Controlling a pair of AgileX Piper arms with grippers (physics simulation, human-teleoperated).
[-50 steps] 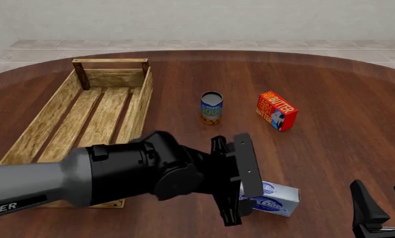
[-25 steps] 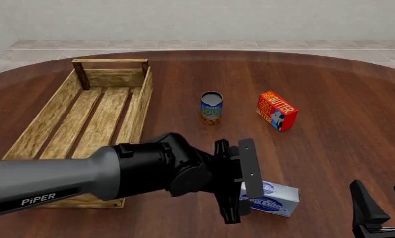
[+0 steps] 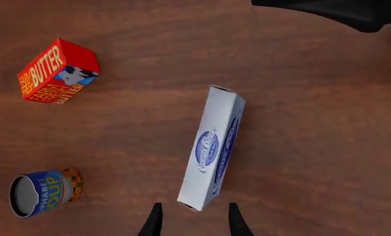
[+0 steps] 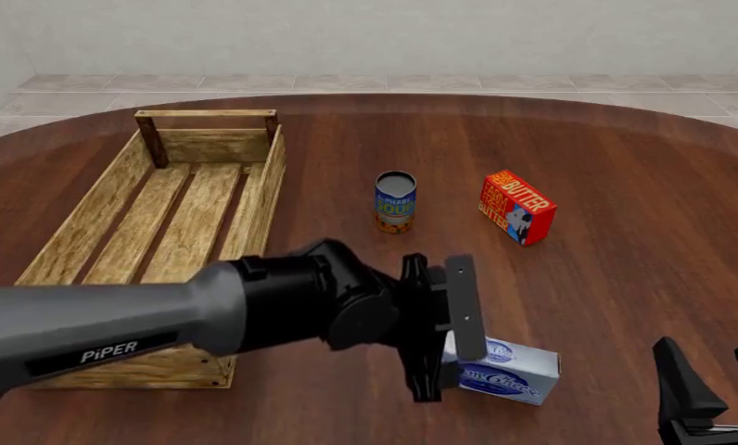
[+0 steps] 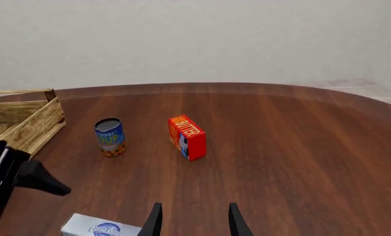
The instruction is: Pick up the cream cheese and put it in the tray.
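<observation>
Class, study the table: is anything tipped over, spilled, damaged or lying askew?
Nothing is spilled or damaged. The soup can and butter box stand upright, and the tray sits flat. Only the cream cheese lies at a slight slant to the left gripper, whose open jaws point at its near end.

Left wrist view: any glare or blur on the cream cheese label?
Left wrist view: no glare or blur, cream cheese label sharp and readable, soft shadow beside it on the table. Front view: the left arm hides part of the carton.
</observation>
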